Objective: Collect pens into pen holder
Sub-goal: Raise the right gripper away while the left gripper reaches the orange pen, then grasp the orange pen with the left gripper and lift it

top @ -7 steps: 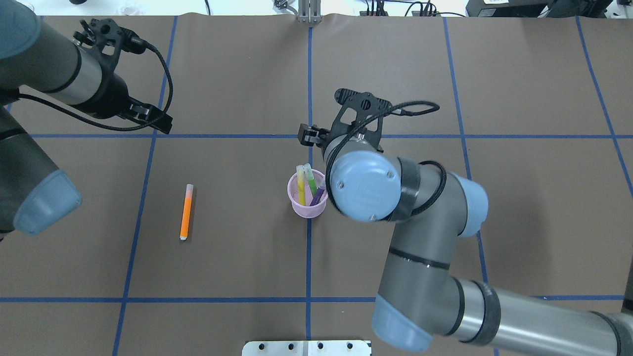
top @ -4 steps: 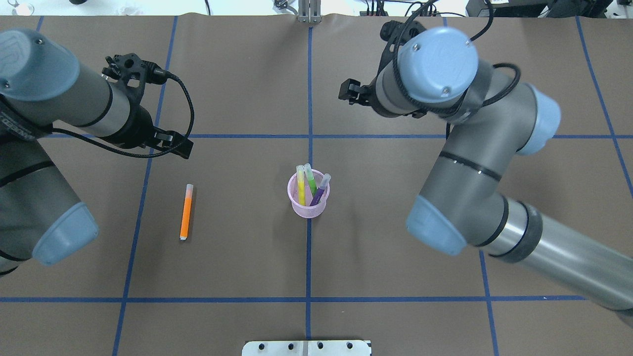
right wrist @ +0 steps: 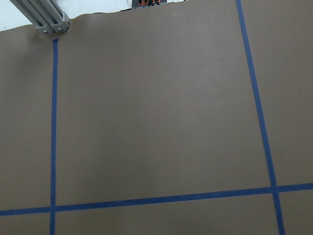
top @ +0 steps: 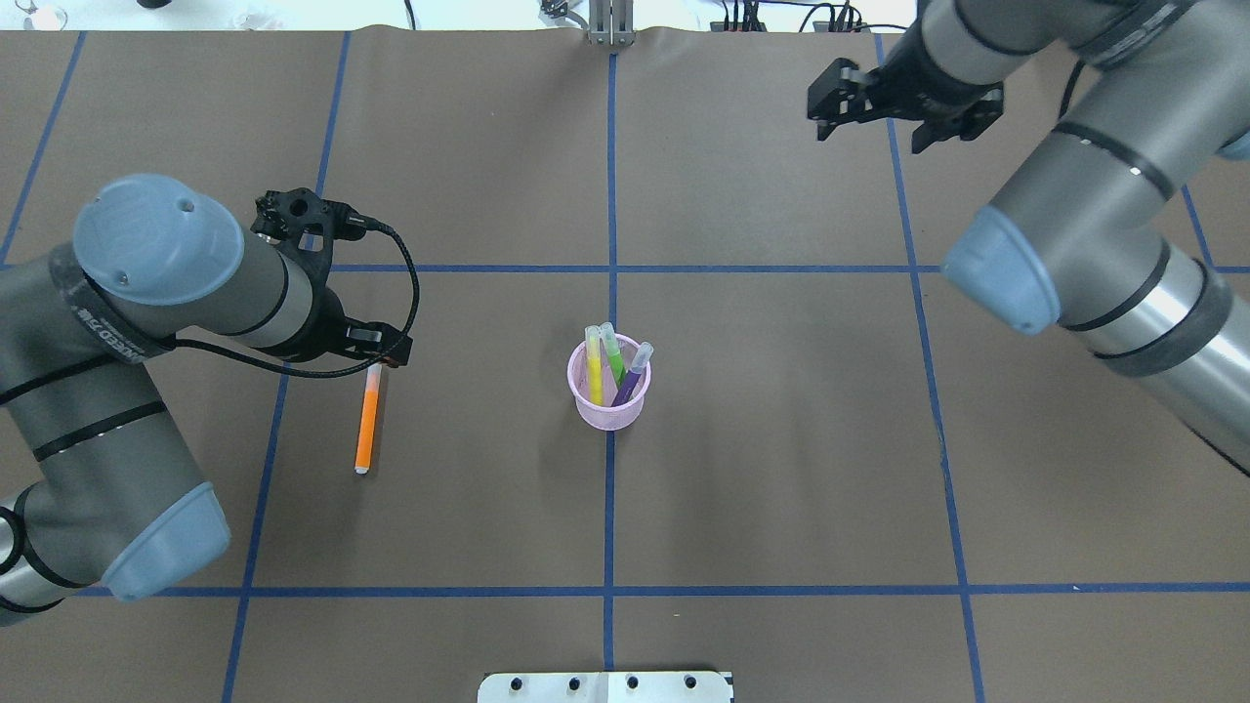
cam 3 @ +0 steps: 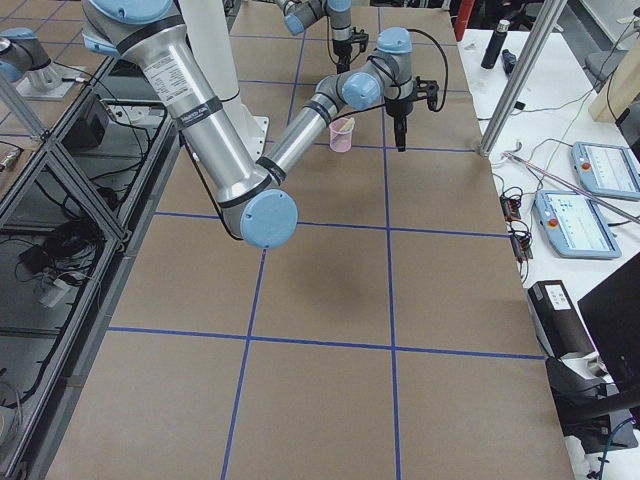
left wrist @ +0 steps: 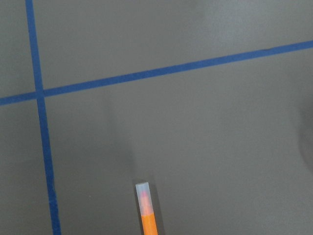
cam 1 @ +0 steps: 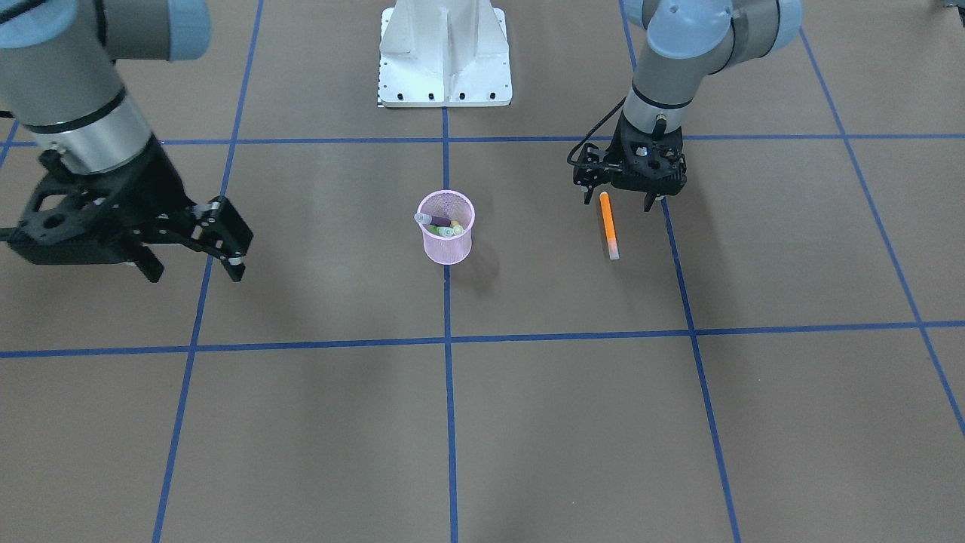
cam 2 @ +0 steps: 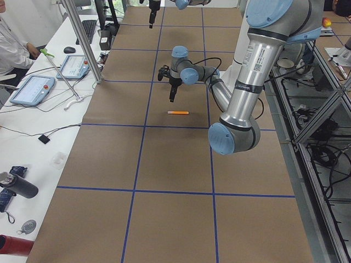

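Observation:
The pink mesh pen holder [top: 608, 402] [cam 1: 446, 230] stands at the table's middle with a yellow, a green and a purple pen upright in it. An orange pen [top: 367, 420] [cam 1: 608, 225] [left wrist: 147, 215] lies flat on the table to its left in the overhead view. My left gripper [cam 1: 617, 200] [top: 384, 353] hangs open well above that pen, holding nothing. My right gripper [top: 869, 137] [cam 1: 196, 273] is open and empty, high over the far right of the table, well away from the holder.
The white robot base [cam 1: 445, 53] sits at the near table edge and a metal post [top: 610, 24] at the far edge. Blue tape lines grid the brown mat. A person [cam 2: 11, 49] sits at a side desk beyond the far edge.
My right arm has swung up and away from the pen holder to the far right. My left gripper has come down and right to well above the orange pen.

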